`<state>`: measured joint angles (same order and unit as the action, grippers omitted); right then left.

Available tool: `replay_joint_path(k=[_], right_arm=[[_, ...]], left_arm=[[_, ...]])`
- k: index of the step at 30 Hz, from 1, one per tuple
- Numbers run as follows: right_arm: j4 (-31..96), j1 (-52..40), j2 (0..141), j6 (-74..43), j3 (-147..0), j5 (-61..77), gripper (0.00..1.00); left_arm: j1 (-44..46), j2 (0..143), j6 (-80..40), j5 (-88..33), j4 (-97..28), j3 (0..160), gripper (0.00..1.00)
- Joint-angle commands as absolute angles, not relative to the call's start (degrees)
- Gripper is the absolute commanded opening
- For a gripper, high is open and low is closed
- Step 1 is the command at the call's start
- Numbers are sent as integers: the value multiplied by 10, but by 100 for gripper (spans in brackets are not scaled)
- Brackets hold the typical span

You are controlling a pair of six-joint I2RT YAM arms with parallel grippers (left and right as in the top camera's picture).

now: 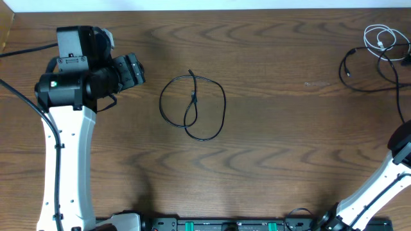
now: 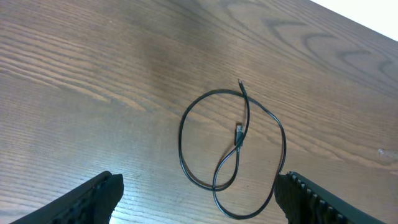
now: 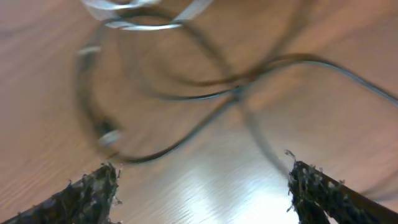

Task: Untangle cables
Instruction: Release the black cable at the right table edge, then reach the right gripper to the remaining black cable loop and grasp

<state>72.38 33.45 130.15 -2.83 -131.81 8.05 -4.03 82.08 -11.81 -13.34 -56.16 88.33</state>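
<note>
At the near edge of the table (image 1: 270, 167) a black rail with green marks (image 1: 225, 226) runs between the two arm bases. The left arm (image 1: 64, 147) rises along the left side. The right arm (image 1: 379, 186) leans out past the right edge of the overhead view, so its end is seen only by its own wrist camera.

Left gripper (image 2: 199, 180): fingers wide apart, nothing between them, nothing held. It hangs above bare wood at the left, well apart from the cable and pointing toward it.

Black cable (image 1: 194, 96): lies flat near the table centre, alone and untouched. It forms one rough ring with a smaller loop folded inside, and the strand crosses itself. One small plug end (image 2: 239, 134) rests inside the ring; the other end pokes out past the ring's far side.

Right gripper (image 3: 200, 167): fingers spread wide, nothing between them, nothing held. This view is blurred. The gripper hovers over the heap at the far right corner; I cannot tell whether it touches.

Far right corner: white cable (image 1: 380, 37) bunched in small coils, and a second black cable (image 1: 347, 72) looping just beside and under it, with strands crossing. Its run goes off the right edge. In the right wrist view, dark curves (image 3: 311, 60) cross below the white coils (image 3: 134, 25).
</note>
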Motion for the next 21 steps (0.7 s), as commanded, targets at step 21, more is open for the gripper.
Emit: replay_joint_path(k=[21], right_arm=[[702, -129, 1277, -84, -1320, 165, 81]], left_arm=[[-103, 824, -117, -4, -562, 891, 83]])
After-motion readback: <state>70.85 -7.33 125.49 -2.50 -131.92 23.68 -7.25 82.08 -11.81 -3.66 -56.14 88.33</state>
